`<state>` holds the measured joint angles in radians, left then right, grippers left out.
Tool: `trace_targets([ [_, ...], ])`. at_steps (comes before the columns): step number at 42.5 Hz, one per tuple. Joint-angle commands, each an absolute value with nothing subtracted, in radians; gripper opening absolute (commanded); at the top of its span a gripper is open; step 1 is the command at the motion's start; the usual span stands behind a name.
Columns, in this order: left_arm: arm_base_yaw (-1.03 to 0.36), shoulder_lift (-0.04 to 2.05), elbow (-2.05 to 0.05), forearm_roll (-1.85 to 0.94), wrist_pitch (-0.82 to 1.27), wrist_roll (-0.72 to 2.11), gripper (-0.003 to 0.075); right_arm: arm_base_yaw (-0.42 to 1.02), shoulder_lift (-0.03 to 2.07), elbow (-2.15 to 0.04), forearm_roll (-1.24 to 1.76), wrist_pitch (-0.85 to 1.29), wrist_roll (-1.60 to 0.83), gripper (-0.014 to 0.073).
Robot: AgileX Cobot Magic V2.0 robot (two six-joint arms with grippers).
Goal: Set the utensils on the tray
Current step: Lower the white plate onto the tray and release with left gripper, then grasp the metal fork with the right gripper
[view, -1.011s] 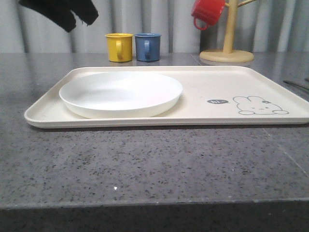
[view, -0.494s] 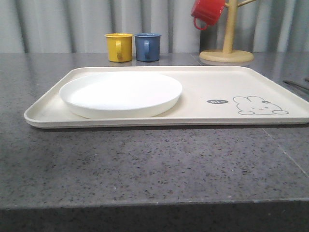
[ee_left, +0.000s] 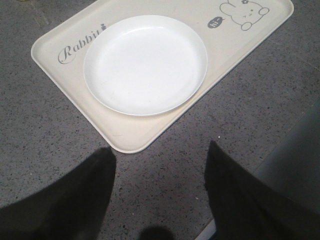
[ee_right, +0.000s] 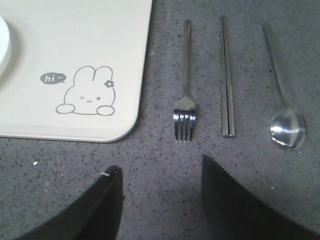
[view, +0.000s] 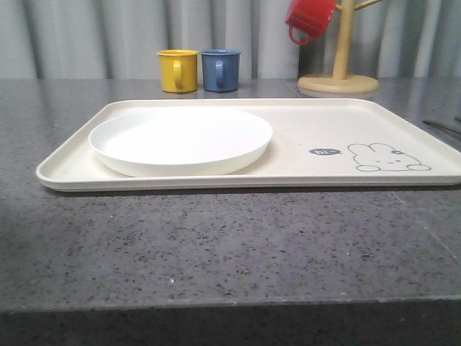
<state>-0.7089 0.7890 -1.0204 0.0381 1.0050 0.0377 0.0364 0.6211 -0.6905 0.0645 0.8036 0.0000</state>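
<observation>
Gone from the front view since earlier: the dark arm shape high at the back left; plate and tray unmoved.

Round shallow white plate [view: 180, 140] already resting on the large cream rectangular tray [view: 302, 122], on its left half, the bunny-printed half bare. Still off the tray, side by side on the grey speckled counter [ee_right: 165, 165] just beside its right edge: slim shiny silver fork [ee_right: 185, 100], pair of flat silver chopstick bars [ee_right: 226, 80], silver spoon [ee_right: 286, 120].

Probably light, stiff and slippery, lying flat; best pinched across the narrow handle near mid-length.

Right gripper [ee_right: 160, 200] spread wide, empty, hovering just short of the fork tines. Left gripper [ee_left: 160, 200] likewise wide and empty, near the tray's corner.
</observation>
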Motion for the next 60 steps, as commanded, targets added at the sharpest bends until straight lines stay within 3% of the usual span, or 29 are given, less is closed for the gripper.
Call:
trace_targets([
  [1,-0.715,0.781,-1.042,0.042,0.936,0.027,0.0388,0.038,0.697,-0.783,0.044,0.804,0.0,0.0396],
  [13,-0.715,0.781,-1.042,0.042,0.936,0.027,0.0388,0.038,0.957,-0.978,0.035,0.938,-0.028,0.0396],
  [36,-0.715,0.781,-1.042,0.042,0.936,0.027,0.0388,0.038,1.404,-1.21,-0.041,0.942,-0.028,0.0394],
  [56,-0.715,0.781,-1.042,0.042,0.936,0.027,0.0388,0.038,1.591,-1.251,-0.063,0.849,-0.028,0.0393],
  [60,-0.715,0.781,-1.042,0.042,0.936,0.027,0.0388,0.038,1.605,-1.251,-0.062,0.84,-0.028,0.0346],
])
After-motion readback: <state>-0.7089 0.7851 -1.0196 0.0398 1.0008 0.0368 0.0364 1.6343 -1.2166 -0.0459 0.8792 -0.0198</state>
